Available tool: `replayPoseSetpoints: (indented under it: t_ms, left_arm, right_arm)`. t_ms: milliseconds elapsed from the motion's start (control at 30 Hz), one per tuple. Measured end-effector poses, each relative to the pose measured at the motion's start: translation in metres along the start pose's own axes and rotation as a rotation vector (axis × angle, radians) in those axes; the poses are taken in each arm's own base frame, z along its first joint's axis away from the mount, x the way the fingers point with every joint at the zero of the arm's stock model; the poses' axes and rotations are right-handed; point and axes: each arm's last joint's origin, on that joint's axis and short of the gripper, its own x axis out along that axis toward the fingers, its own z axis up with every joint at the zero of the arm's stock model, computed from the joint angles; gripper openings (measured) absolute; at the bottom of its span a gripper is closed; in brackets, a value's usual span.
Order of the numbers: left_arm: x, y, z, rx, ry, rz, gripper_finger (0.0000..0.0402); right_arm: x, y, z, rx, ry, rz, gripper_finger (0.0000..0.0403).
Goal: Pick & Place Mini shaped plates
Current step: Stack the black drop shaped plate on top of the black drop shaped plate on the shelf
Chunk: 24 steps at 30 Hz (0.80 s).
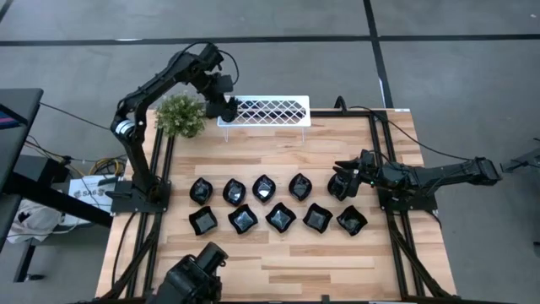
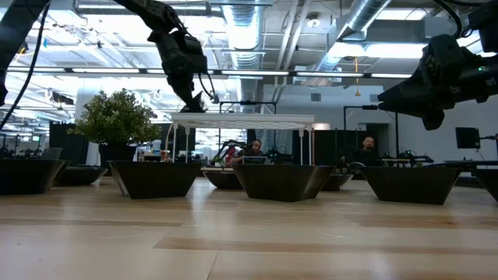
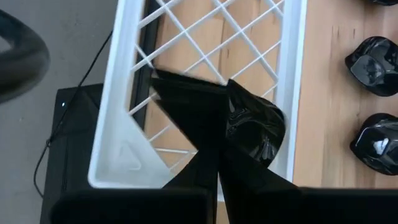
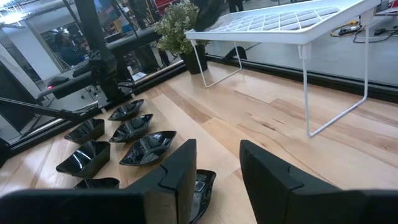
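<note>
Several glossy black mini plates (image 1: 264, 187) sit in two rows on the wooden table. One more plate (image 3: 255, 127) is in my left gripper (image 3: 217, 124), which is shut on it above the left end of the white lattice rack (image 1: 263, 111) at the table's far edge. In the low view that gripper (image 2: 192, 97) hangs just over the rack top (image 2: 241, 117). My right gripper (image 1: 342, 181) hovers open, well above the right end of the far row. One plate (image 4: 202, 186) lies below its fingers. My left gripper pinches the plate by one edge (image 3: 229, 118) between its two shut fingers, coming from above and pointing steeply down. The plate sticks out to one side of the fingers, over the rack's lattice (image 3: 205, 43). Whether it touches the rack I cannot tell.
A small green potted plant (image 1: 180, 116) stands at the rack's left end, close to my left arm. Bare wood lies between the plate rows and the rack (image 1: 278, 152) and along the near edge (image 1: 337, 270). People sit in the room beyond the table (image 2: 367, 144).
</note>
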Motion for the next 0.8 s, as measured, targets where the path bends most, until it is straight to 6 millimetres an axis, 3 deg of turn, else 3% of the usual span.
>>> replayPoseSetpoints:
  t_ms: [400, 800]
  left_arm:
    - [-0.014, 0.001, 0.007, 0.015, -0.035, 0.039, 0.0008]
    - [-0.012, 0.0, 0.009, 0.052, -0.036, 0.038, 0.0008]
  right_arm:
    - [0.0, 0.0, 0.0, 0.0, -0.001, 0.0, 0.0119]
    - [0.0, 0.0, 0.0, 0.0, 0.0, 0.0, 0.0119]
